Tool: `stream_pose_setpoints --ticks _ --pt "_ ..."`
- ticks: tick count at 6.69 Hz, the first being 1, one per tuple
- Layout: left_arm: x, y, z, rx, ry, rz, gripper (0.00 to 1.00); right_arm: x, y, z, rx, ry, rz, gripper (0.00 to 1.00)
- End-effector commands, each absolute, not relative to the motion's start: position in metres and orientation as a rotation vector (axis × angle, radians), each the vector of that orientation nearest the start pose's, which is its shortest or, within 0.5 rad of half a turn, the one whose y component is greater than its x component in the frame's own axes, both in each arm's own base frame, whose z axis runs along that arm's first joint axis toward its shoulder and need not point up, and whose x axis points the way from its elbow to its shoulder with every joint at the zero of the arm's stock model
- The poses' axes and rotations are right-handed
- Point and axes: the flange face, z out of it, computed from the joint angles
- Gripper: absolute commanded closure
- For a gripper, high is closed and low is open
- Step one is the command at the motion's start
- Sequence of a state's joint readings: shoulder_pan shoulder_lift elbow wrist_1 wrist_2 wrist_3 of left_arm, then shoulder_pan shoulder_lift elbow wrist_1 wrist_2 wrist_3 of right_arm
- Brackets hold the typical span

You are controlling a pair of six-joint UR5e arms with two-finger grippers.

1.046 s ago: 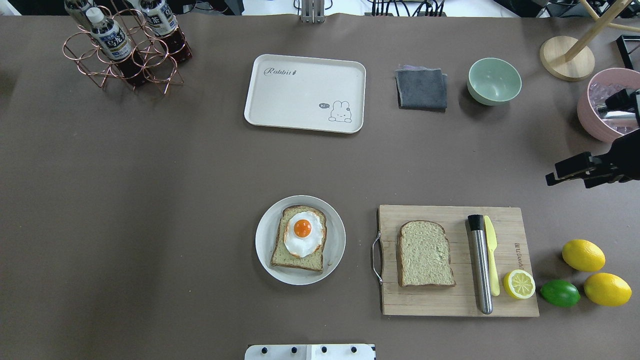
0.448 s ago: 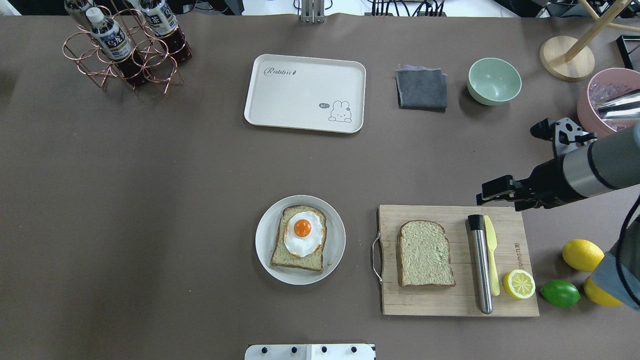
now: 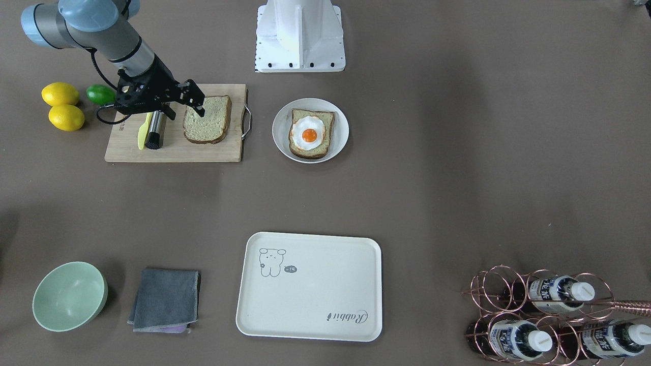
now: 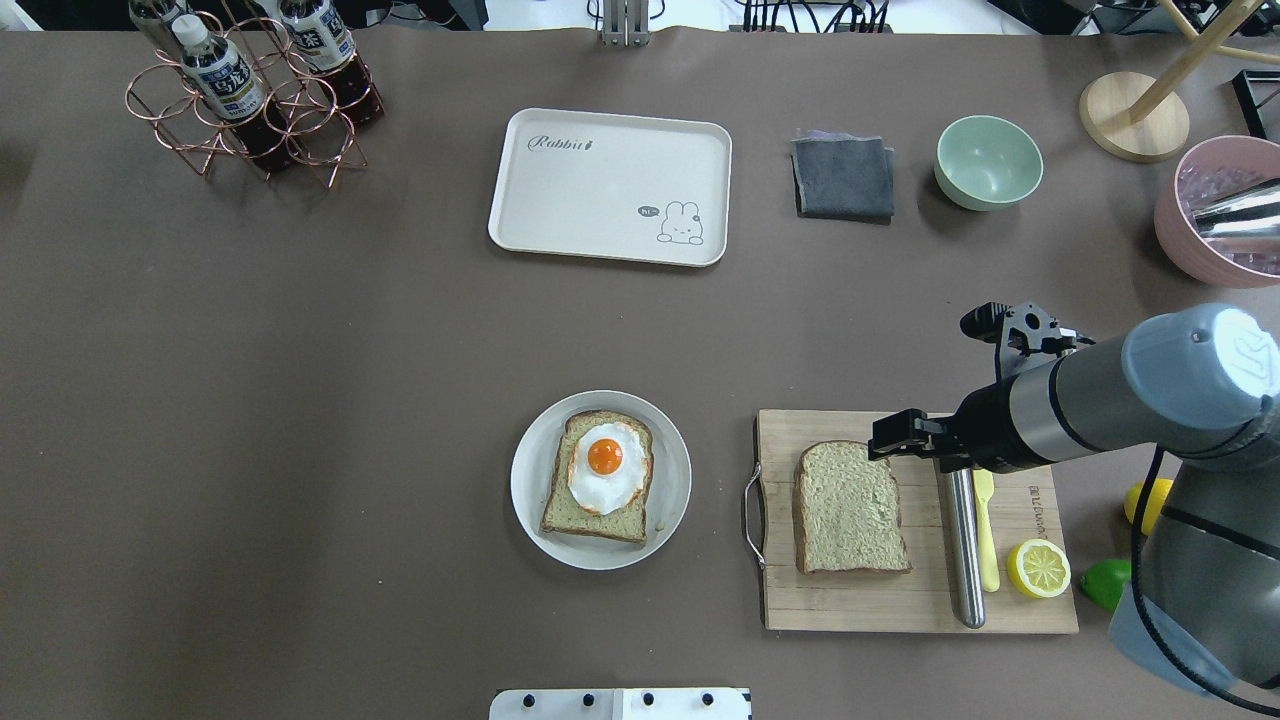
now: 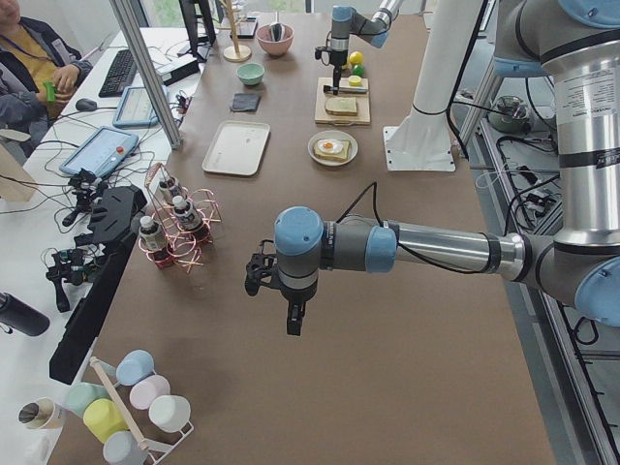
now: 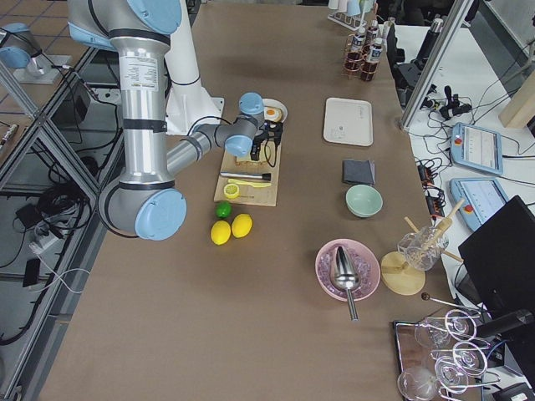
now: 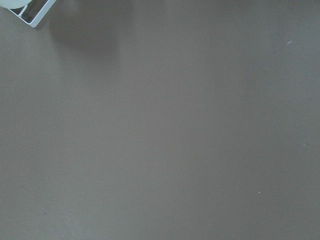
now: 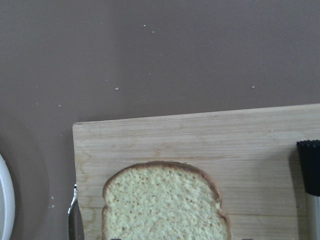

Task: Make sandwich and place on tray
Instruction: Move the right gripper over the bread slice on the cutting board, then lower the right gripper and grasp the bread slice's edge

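One bread slice topped with a fried egg (image 4: 600, 475) lies on a round white plate (image 4: 527, 505). A plain bread slice (image 4: 850, 508) lies on the bamboo cutting board (image 4: 900, 600); it also shows in the right wrist view (image 8: 165, 202). The cream tray (image 4: 600, 190) sits at the far middle with nothing on it. My right gripper (image 4: 885, 438) hovers over the plain slice's far right corner, open and empty; it also shows in the front view (image 3: 196, 101). My left gripper (image 5: 294, 325) hangs over bare table far to the left; I cannot tell whether it is open.
A metal muddler (image 4: 962, 540), a yellow knife (image 4: 985, 520) and a lemon half (image 4: 1038, 568) lie on the board beside the slice. A grey cloth (image 4: 843, 178), a green bowl (image 4: 988, 160), a pink bowl (image 4: 1190, 240) and a copper bottle rack (image 4: 250, 100) stand at the back.
My right arm has swung in from the right edge, leftward and toward the robot, to over the board's far edge by the plain slice. The bread, plate and tray have not moved.
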State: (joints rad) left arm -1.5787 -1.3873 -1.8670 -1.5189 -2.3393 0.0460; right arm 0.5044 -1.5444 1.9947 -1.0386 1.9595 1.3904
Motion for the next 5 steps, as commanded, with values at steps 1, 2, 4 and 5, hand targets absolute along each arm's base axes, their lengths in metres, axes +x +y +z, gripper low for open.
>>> stream_pose_setpoints --ticks 1,2,4,5 --pt "-0.067 -0.416 0.601 0.08 0.766 0.061 0.03 -0.389 -0.321 0.396 -0.014 -1.01 0.1 0.18" --pt "-0.067 -0.416 0.601 0.08 0.766 0.061 0.03 -0.396 -0.322 0.402 -0.018 -0.999 0.097 0.19" --pt "-0.067 -0.415 0.599 0.083 0.766 0.062 0.03 -0.403 -0.319 0.408 -0.028 -0.991 0.088 0.23" --pt "-0.067 -0.415 0.599 0.083 0.766 0.062 0.03 -0.404 -0.317 0.408 -0.03 -0.99 0.084 0.26"
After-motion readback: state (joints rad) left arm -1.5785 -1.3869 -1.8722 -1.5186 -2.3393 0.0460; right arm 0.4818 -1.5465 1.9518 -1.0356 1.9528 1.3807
